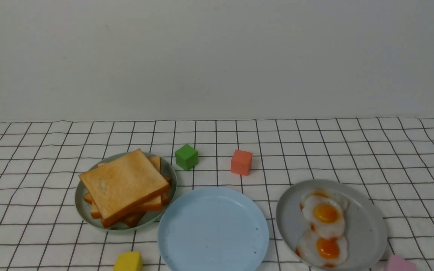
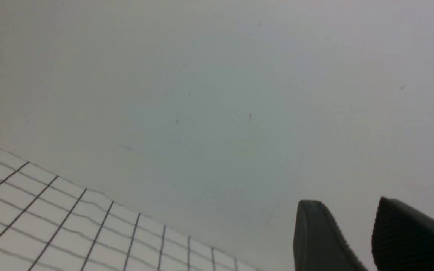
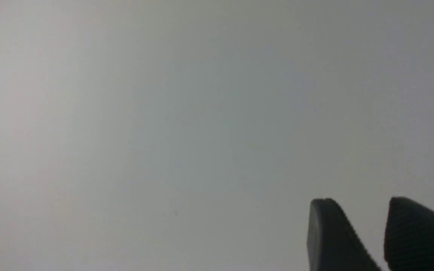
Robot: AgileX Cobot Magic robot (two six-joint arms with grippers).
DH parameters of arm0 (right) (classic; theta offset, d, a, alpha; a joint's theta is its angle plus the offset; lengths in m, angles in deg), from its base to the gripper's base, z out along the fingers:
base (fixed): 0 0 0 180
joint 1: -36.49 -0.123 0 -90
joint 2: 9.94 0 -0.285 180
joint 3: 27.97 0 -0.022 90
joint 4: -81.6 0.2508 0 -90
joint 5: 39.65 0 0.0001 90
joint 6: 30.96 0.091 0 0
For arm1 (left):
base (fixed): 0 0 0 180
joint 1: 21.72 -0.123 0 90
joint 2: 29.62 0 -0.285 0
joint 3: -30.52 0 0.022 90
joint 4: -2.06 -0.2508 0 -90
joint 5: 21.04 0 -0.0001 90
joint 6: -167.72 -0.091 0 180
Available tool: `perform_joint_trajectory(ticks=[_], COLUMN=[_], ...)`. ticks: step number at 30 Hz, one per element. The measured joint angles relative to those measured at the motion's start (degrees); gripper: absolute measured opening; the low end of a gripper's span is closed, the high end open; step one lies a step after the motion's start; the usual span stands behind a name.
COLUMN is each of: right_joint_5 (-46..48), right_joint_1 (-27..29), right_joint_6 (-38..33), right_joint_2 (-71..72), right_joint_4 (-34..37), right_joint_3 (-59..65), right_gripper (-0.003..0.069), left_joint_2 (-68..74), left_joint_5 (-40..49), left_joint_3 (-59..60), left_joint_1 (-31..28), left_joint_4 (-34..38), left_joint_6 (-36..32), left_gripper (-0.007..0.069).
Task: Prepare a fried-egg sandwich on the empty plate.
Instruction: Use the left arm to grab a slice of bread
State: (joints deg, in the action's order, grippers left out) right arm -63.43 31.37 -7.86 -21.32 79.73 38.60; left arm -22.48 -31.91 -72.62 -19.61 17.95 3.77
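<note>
A plain pale wall point(image 1: 217, 56) backs the grid-cloth surface point(image 1: 352, 150). The empty plate point(image 1: 213, 229) sits bare at front centre, between the toast stack point(image 1: 123, 186) on its left and the fried eggs point(image 1: 325, 214) on its right. The left end effector point(image 2: 347, 205) and right end effector point(image 3: 360, 203) face the wall, fingers apart, holding nothing. The square toast lies forward-left, so we judge the left arm nearer.
</note>
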Motion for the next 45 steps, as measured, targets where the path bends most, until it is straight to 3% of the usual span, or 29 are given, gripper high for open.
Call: perform_joint_trajectory(ticks=[5,11,16,21,27,30,31,36,40,43,45], right_joint_5=[10.44,32.48,44.31,52.53,62.55,67.52,67.74,69.71,70.31,70.5,70.5], right_joint_1=[0.0,0.0,0.0,0.0,0.0,-0.11,-0.07,-4.24,-6.84,-7.06,-7.13], right_joint_6=[0.57,0.61,0.61,0.61,-1.09,-10.13,-10.75,-26.84,-34.39,-35.7,-35.9], right_joint_2=[-9.29,-25.42,-35.85,-44.03,-51.13,-54.32,-54.46,-55.91,-55.91,-55.91,-55.91], right_joint_4=[-0.74,-5.15,-5.2,-3.82,6.56,15.87,15.87,27.37,29.33,29.41,29.41], right_joint_3=[-18.29,-38.4,-41.4,-41.42,-41.42,-41.42,-41.42,-41.42,-41.53,-41.53,-41.53], right_gripper=[0.0241,0.0241,0.0241,0.0241,0.0241,0.0241,0.0241,0.0241,0.0241,0.0241,0.0241], left_joint_2=[2.59,20.63,34.32,46.23,58.99,66.48,66.48,76.4,82.53,87.47,90.05], left_joint_5=[3.34,25.01,40.48,43.83,44.54,46.86,46.86,53.5,58.37,64.46,65.62], left_joint_3=[-12.96,-34.76,-41.85,-42.17,-43.42,-47.72,-47.72,-57.08,-60.46,-60.75,-60.75], left_joint_1=[0.0,0.0,0.0,0.0,0.0,0.0,0.0,-2.81,-11.12,-18.14,-20.61], left_joint_4=[-0.99,-1.74,-2.44,-1.41,4.56,8.72,8.72,13.15,23.28,32.63,35.29], left_joint_6=[0.73,0.9,0.9,0.93,-0.54,-5.06,-5.06,-11.89,-23.35,-34.3,-37.48], left_gripper=[0.0238,0.0238,0.0238,0.0238,0.0238,0.0238,0.0238,0.0238,0.0238,0.0239,0.0245])
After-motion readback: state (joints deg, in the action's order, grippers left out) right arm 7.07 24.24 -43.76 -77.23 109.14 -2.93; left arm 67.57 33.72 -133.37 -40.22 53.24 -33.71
